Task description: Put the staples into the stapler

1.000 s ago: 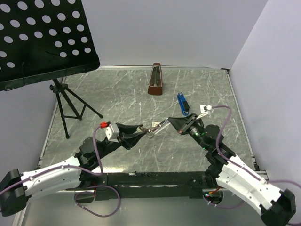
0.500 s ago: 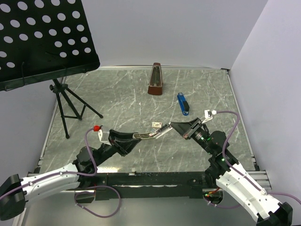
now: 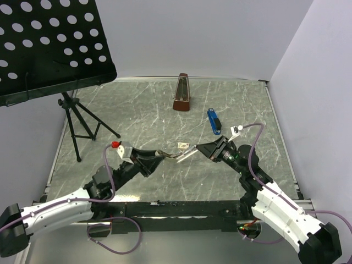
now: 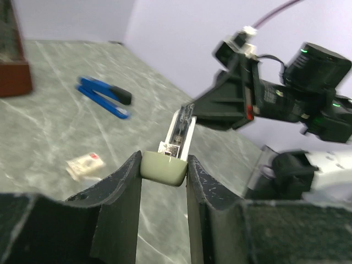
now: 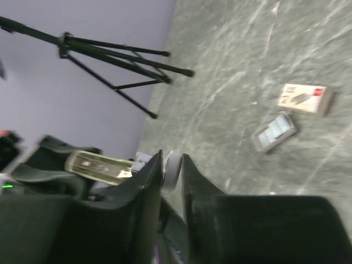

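A pale green stapler [image 3: 179,155] hangs above the table, with a gripper at each end. My left gripper [image 3: 160,155] is shut on its rounded green end [image 4: 163,168], and its open metal channel [image 4: 181,127] runs away toward the right gripper. My right gripper [image 3: 199,149] is opening at the stapler's whitish far end [image 5: 172,169]; the green body [image 5: 99,165] shows beyond. The staples box [image 3: 183,146] lies on the table just behind the stapler. In the right wrist view its sleeve [image 5: 305,99] and its tray of silvery staples [image 5: 274,132] lie apart. The box also shows in the left wrist view [image 4: 85,165].
A blue stapler [image 3: 214,121] lies at the back right. A brown metronome [image 3: 182,93] stands at the back middle. A black music stand [image 3: 49,44] on a tripod [image 3: 77,124] fills the left side. Walls close in the table at the back and right.
Both arms have shifted with the stapler between them. My left gripper and my right gripper moved slightly down, staying about as far apart.
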Controlling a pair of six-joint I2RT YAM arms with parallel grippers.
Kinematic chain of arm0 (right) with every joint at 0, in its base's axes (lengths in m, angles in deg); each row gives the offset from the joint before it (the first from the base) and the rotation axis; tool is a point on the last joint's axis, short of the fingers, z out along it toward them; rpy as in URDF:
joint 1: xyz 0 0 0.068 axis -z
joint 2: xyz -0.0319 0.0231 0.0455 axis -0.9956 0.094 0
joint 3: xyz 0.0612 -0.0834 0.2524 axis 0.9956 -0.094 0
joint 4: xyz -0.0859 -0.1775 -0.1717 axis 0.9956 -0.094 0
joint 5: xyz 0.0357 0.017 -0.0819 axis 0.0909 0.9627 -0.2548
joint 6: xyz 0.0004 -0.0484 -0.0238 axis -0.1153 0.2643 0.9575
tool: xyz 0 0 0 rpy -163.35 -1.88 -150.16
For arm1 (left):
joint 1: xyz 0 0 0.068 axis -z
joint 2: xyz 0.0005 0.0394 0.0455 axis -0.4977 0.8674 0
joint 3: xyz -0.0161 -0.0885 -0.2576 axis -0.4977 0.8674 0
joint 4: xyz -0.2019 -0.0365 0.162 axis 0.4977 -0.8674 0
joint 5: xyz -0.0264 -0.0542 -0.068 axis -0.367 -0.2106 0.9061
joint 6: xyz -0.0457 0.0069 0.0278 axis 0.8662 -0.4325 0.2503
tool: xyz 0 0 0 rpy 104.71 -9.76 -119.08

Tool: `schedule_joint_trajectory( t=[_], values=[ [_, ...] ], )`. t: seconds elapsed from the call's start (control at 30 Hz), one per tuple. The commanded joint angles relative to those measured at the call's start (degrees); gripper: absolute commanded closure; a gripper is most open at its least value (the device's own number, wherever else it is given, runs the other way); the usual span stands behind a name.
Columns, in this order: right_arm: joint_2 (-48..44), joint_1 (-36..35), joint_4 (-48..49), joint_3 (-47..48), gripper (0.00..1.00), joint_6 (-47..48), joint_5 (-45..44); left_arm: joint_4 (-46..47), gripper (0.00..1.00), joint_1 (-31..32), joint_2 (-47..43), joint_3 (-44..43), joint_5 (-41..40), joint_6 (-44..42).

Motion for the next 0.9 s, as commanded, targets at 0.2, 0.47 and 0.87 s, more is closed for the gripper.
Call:
schedule_joint_trajectory(
  t=[0.2,0.47,0.87],
  values=[
    [-3.0,1.7,-17.4,12.9,0.44,24.8,-5.8,-13.6,0.99,-1.4,5.2,-12.3,1.7,-10.1],
    [-1.9,1.5,-19.1,19.2,0.31,46.4,13.4,-18.7,0.99,-1.4,6.2,-16.2,7.8,-16.4],
    [10.3,-11.1,-26.3,26.5,0.29,69.4,25.2,-22.9,0.99,-1.4,7.6,-21.1,20.1,-19.4]
  ],
)
